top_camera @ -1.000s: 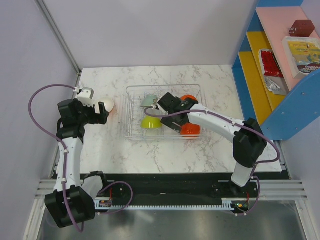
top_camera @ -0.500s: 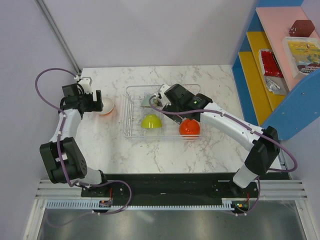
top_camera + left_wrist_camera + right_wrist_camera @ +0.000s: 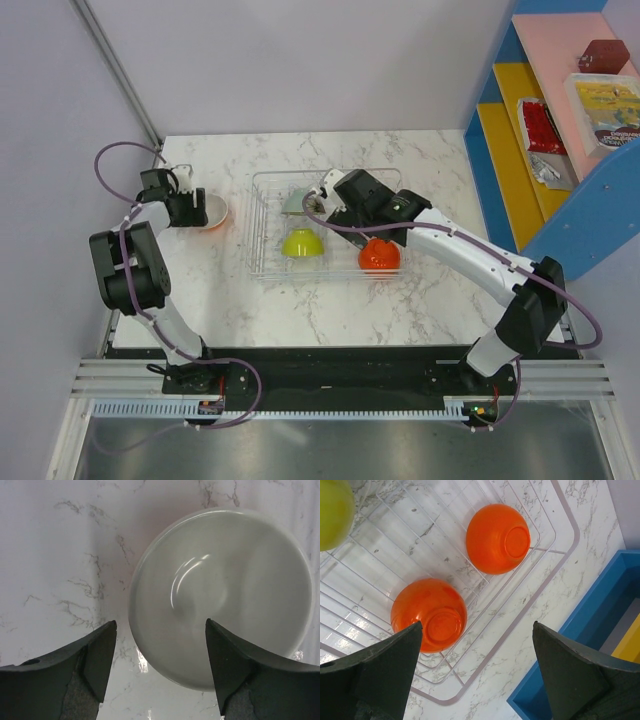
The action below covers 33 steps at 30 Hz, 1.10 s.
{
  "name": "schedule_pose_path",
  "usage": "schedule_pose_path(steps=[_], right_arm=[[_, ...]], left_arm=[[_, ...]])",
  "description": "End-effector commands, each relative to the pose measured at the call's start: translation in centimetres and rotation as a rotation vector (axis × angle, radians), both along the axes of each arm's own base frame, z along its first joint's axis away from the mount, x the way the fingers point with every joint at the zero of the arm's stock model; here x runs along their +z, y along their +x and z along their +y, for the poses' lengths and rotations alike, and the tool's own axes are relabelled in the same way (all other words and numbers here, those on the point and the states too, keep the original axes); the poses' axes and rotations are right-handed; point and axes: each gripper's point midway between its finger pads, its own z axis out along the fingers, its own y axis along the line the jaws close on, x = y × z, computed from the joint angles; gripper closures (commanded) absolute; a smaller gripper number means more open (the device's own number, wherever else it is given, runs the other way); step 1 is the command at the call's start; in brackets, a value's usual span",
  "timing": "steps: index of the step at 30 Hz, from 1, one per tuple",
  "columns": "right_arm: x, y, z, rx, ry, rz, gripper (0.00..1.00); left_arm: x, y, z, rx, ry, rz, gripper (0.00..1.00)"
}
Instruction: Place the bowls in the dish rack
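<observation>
The clear dish rack (image 3: 262,262) sits mid-table. It holds a yellow-green bowl (image 3: 302,243), a pale green bowl (image 3: 296,202) and two orange bowls (image 3: 379,255). In the right wrist view two orange bowls (image 3: 497,539) (image 3: 429,614) lie upside down on the rack (image 3: 520,625). My right gripper (image 3: 352,203) (image 3: 477,680) hovers over the rack, open and empty. A white bowl (image 3: 212,211) (image 3: 220,595) stands mouth up on the table left of the rack. My left gripper (image 3: 188,210) (image 3: 160,665) is open, its jaws either side of the bowl's near rim.
A blue shelf unit (image 3: 540,150) with packaged goods stands at the right edge, and shows in the right wrist view (image 3: 600,645). A grey wall runs close along the left side of the table. The marble tabletop (image 3: 400,310) lies in front of the rack.
My right gripper has risen a little and still hangs over the rack. My left gripper has moved back and closed in on the white bowl.
</observation>
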Motion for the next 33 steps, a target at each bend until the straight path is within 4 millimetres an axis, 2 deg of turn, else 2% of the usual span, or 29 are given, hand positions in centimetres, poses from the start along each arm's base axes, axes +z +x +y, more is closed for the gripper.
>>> schedule_pose_path(steps=[1,5,6,8,9,11,15,16,17,18,19,20,23,24,27,28,30,33], right_arm=[[1.7,-0.1,0.0,-0.004,0.056,-0.035,0.02],[1.3,-0.1,0.1,-0.005,0.059,-0.024,0.02],[1.3,-0.1,0.1,-0.006,0.058,-0.022,0.02],[1.2,0.0,0.1,-0.010,0.062,-0.020,0.02],[1.2,0.0,0.2,-0.008,0.065,-0.020,0.02],[0.8,-0.1,0.2,-0.008,0.071,-0.006,0.02],[-0.2,0.1,0.6,-0.017,0.118,0.044,0.02],[-0.1,0.5,0.4,-0.029,0.142,0.053,0.02],[-0.4,0.5,0.7,-0.033,0.169,0.078,0.02],[-0.3,0.5,1.4,-0.019,0.216,0.108,0.02],[-0.3,0.9,1.2,-0.029,0.249,0.128,0.02],[-0.3,1.0,1.4,-0.034,0.286,0.154,0.02],[0.5,0.7,2.6,0.020,0.437,0.266,0.02],[1.4,0.6,3.2,0.045,0.492,0.292,0.02],[3.9,-0.9,4.7,0.169,0.638,0.372,0.02],[4.8,-1.1,5.0,0.195,0.667,0.377,0.02],[7.1,-2.2,6.2,0.275,0.744,0.400,0.02],[9.5,-3.9,7.6,0.385,0.850,0.466,0.02]], left_arm=[[1.3,2.1,0.8,-0.021,0.031,-0.059,0.33],[1.2,2.0,0.4,-0.033,0.015,-0.060,0.57],[1.1,1.9,0.4,-0.035,0.011,-0.056,0.67],[1.1,1.9,0.4,-0.036,0.011,-0.057,0.76],[1.0,1.8,0.3,-0.040,0.012,-0.051,0.88],[1.2,1.8,0.3,-0.042,0.012,-0.053,0.98],[2.9,1.6,-0.3,-0.065,-0.001,-0.085,0.98],[3.6,1.5,-1.1,-0.094,-0.031,-0.096,0.98],[5.2,1.4,-1.6,-0.113,-0.041,-0.131,0.98],[6.4,1.2,-3.0,-0.161,-0.091,-0.159,0.98],[7.1,0.6,-3.9,-0.191,-0.127,-0.161,0.98],[9.5,0.2,-4.8,-0.229,-0.145,-0.211,0.98],[13.2,-1.7,-8.7,-0.374,-0.270,-0.280,0.98],[15.7,-2.8,-10.5,-0.457,-0.313,-0.333,0.98],[19.2,-5.1,-13.9,-0.583,-0.356,-0.399,0.98],[19.7,-5.6,-14.8,-0.611,-0.361,-0.408,0.98],[20.5,-7.0,-17.7,-0.710,-0.378,-0.421,0.98],[21.7,-9.0,-21.5,-0.829,-0.382,-0.443,0.98]])
